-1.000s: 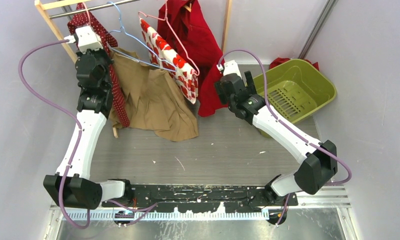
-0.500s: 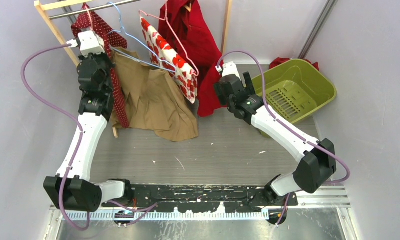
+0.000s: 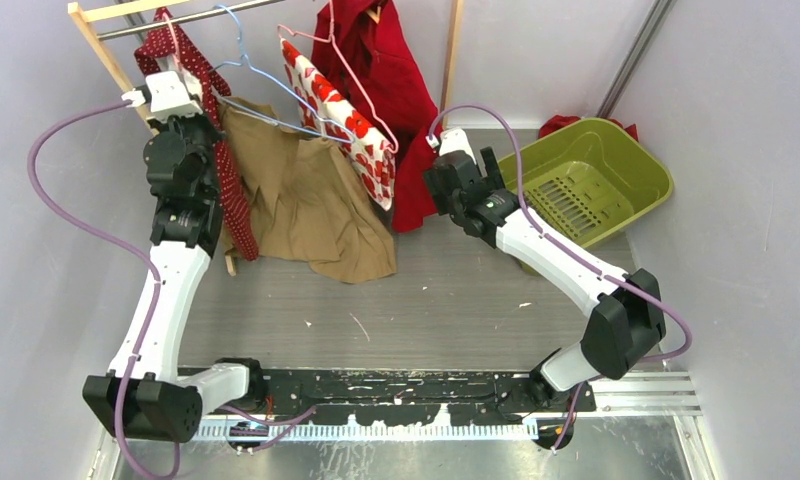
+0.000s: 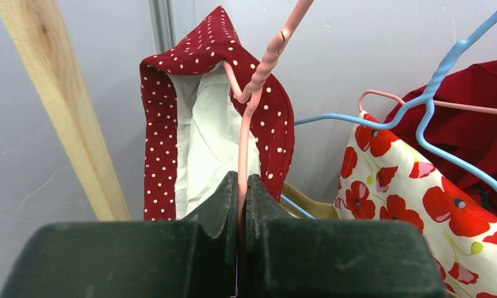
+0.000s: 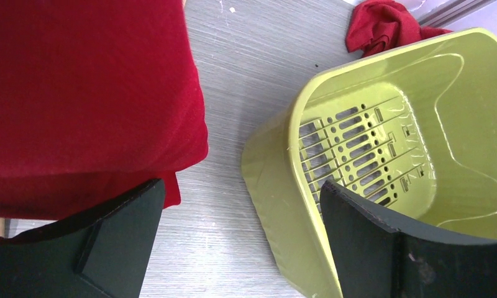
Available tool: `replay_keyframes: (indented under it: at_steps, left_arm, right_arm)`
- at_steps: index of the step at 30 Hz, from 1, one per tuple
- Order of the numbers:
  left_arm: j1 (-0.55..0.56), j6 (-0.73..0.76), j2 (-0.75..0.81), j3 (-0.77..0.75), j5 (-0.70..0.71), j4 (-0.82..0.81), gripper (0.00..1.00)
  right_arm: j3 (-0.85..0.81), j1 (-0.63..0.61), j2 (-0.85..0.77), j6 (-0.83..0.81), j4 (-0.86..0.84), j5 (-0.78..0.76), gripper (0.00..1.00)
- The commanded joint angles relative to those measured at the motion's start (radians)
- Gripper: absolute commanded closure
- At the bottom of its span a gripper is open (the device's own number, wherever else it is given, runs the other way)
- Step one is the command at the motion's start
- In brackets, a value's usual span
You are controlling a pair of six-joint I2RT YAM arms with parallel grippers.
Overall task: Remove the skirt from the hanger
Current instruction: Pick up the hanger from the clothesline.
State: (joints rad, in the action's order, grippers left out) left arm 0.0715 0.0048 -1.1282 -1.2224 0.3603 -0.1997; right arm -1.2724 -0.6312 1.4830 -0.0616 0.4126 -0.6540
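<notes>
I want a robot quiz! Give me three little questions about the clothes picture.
1. True or false: the left gripper is shut on the pink hanger.
2. The right gripper is: A) open B) shut on nothing C) shut on the skirt.
3. What pattern is on the skirt?

Key: 1 true; 2 A; 3 white dots.
</notes>
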Motion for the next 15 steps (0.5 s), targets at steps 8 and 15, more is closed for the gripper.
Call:
replay_keyframes:
  at_steps: [8, 15]
  left_arm:
    - [-0.002, 0.001, -0.082, 0.063, -0.097, -0.45, 1.0]
    - [-0.002, -0.014, 0.028, 0.106, -0.124, -0.324, 1.0]
  right_arm:
    - [0.022, -0.001, -0.006, 0.008, -0.037, 0.001, 0.0]
    - [0.022, -0.001, -0.001, -0.006, -0.045, -0.012, 0.0]
